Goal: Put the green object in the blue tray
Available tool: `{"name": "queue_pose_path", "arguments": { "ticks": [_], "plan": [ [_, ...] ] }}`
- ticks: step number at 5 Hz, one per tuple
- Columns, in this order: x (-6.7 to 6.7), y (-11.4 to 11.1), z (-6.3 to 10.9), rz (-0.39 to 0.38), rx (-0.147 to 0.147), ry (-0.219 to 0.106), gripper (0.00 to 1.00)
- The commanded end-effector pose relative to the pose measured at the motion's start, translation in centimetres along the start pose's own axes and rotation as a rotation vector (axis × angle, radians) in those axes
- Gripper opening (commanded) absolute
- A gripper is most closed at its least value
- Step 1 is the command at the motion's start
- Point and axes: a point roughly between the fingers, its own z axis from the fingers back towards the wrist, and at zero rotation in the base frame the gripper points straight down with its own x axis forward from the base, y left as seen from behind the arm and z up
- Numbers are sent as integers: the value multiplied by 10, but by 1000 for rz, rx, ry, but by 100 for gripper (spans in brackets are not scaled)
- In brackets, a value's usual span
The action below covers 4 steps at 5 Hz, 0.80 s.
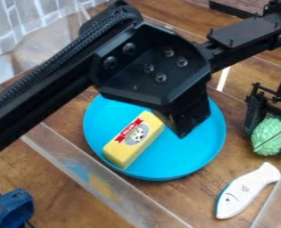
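The green object (pixel 271 135), a small bumpy pale green oval, lies on the wooden table at the right edge of the camera view. My gripper (pixel 272 123) is lowered over it and stands open. One black finger (pixel 252 116) is just left of the object; the other side is cut off by the frame edge. The blue tray (pixel 193 153), a wide round blue plate, sits in the middle of the table, left of the green object and apart from it. The black arm housing covers the tray's far part.
A yellow rectangular block with a red label (pixel 133 139) lies on the tray. A white-and-blue fish toy (pixel 247 190) rests on the table in front of the green object. A blue plastic object (pixel 8 214) shows at the bottom left corner.
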Motion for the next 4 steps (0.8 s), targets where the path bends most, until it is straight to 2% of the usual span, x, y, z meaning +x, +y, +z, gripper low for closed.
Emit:
{"name": "queue_pose_path", "arguments": {
  "ticks": [1, 4],
  "plan": [
    [-7, 54, -12, 120, -11, 119, 100],
    [-15, 77, -13, 177, -22, 146, 100]
  ]
}}
